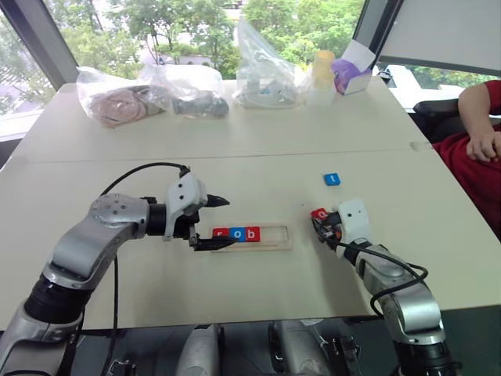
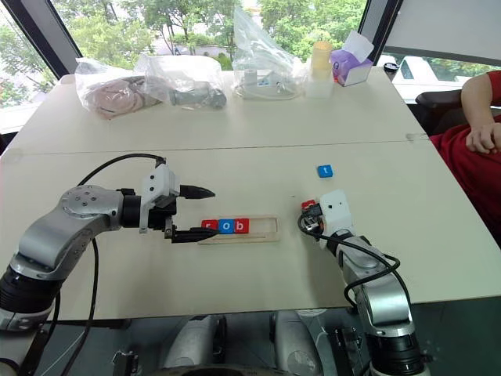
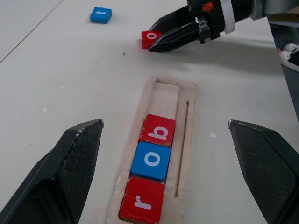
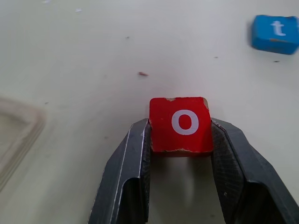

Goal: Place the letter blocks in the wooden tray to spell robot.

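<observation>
While the right gripper (image 4: 180,140) clamps its two black fingers on the sides of a red square block with a white o (image 4: 180,123), that block rests on the pale table (image 1: 258,133) just right of the long light-wood tray (image 3: 186,122). Red r (image 3: 142,200), blue o (image 3: 152,160) and red b (image 3: 158,129) blocks fill the tray's left end. Spread wide, the left gripper (image 1: 213,223) hovers there. A blue t block (image 1: 332,179) lies farther off, right.

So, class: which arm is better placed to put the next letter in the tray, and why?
Right. Its tool is already shut on the red o block; the wooden tray reads r, o, b, and the left tool is open.
</observation>
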You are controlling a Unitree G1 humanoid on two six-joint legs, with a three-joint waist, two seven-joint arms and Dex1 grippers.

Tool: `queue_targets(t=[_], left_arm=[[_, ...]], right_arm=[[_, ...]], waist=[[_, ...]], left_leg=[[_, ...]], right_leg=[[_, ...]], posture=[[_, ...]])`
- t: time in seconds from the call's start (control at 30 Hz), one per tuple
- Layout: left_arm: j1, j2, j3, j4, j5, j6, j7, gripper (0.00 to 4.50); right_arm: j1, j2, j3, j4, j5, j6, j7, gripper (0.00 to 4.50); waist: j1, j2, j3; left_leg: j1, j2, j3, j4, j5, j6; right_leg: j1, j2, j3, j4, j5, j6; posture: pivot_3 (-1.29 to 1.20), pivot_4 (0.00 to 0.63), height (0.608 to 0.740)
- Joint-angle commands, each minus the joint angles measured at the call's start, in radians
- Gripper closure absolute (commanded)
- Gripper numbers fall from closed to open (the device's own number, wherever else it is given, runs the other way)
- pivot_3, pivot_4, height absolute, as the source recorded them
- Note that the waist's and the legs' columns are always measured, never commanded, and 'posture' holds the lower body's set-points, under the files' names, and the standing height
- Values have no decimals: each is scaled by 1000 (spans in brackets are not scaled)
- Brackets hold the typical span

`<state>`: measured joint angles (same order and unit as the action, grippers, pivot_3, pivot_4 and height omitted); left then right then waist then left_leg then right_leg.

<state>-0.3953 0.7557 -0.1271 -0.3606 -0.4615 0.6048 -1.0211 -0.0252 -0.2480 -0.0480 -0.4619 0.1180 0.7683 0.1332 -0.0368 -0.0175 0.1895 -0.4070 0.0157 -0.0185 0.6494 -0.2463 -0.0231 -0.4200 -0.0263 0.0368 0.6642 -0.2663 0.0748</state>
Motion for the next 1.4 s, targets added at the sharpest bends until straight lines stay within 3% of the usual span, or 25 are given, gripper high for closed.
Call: queue_targets(t=[0.03, 0.2, 0.3, 0.37, 0.47, 0.5, 0.53, 0.6, 0.73, 0.8, 0.9, 1.1, 1.4], left_arm=[[-12, -10, 13, 6, 7, -29, 2, 0], [-33, -26, -6, 44, 25, -55, -15, 0], [-47, -40, -15, 58, 30, -62, -23, 0], [-53, -48, -24, 61, 35, -64, -26, 0], [-57, -54, -27, 65, 37, -62, -31, 0], [-60, -52, -22, 71, 34, -61, -36, 0], [-62, -48, -16, 78, 31, -62, -41, 0], [-66, -38, -9, 90, 32, -65, -49, 0], [-75, -12, 7, 97, 15, -58, -88, 0], [-85, -6, 21, 94, -12, -47, -112, 0], [-96, 11, 34, 85, -51, -21, -153, 0], [-57, 59, 58, 23, -80, 12, -159, 0], [13, 98, 106, 63, -28, -13, -96, 0]], right_arm=[[82, 61, -46, -188, -42, 86, -117, 3330], [94, 211, -75, -301, -39, 286, -226, 3330], [62, 246, -95, -290, -44, 333, -247, 3330], [55, 239, -98, -271, -27, 327, -223, 2249], [54, 154, -63, -274, -14, 323, -150, 877], [44, 102, -69, -277, -15, 296, -117, 232], [34, 51, -82, -275, -16, 257, -83, 41], [23, -85, -101, -247, -6, 135, 39, 41], [11, -383, -128, -74, 93, -63, 418, 41], [-13, -497, -172, 72, 149, -229, 621, 41], [-49, -640, -139, 325, 130, -501, 863, 41], [-168, -703, -47, 587, 108, -715, 1074, 41], [-300, -651, 73, 814, 39, -864, 1155, 41]], waist=[[8, 0, 0], [14, 0, 0], [17, 0, 0], [17, 0, 0], [16, 0, 0], [16, 0, 0], [16, 0, 0], [16, 0, 0], [15, -1, 0], [17, -1, 0], [17, -1, 1], [12, -1, 1], [7, -1, 1]], left_leg=[[-1, 0, 0, 0, 0, 0], [0, 0, 1, -1, 0, 0], [0, 0, 2, 0, 0, -1], [0, 0, 3, 0, 0, -1], [0, 0, 7, 0, 0, -1], [0, 0, 9, -1, 0, -1], [0, 0, 9, -1, 0, -1], [0, 0, 10, -1, 0, -1], [0, 0, 11, 0, 0, -1], [0, 0, 11, -1, 0, 0], [0, 0, 11, 0, 0, 0], [1, 0, 12, 0, 0, 0], [1, 0, 13, 1, 0, 0]], right_leg=[[0, 0, 0, 0, 0, 0], [-3, 0, 2, 0, 0, 0], [-3, 0, 2, 0, 0, -2], [-3, 0, 3, 0, -1, -4], [-3, 0, 3, -1, 0, -1], [-3, 0, 4, -1, 0, -1], [-3, 0, 4, -1, 0, 0], [-3, 0, 5, -1, 0, 0], [-3, 0, 5, -1, 0, 0], [-2, 1, 5, -1, 0, 0], [-2, 1, 5, -2, 0, 1], [-2, 1, 6, -1, 1, 2], [-2, 1, 7, 0, 1, 2]], posture=[[0, 150, 740], [0, 150, 740], [0, 150, 740], [0, 150, 740], [0, 150, 740], [0, 150, 740], [0, 150, 740], [0, 150, 740], [0, 150, 740], [0, 150, 740], [0, 150, 740], [0, 150, 740], [0, 150, 740]])
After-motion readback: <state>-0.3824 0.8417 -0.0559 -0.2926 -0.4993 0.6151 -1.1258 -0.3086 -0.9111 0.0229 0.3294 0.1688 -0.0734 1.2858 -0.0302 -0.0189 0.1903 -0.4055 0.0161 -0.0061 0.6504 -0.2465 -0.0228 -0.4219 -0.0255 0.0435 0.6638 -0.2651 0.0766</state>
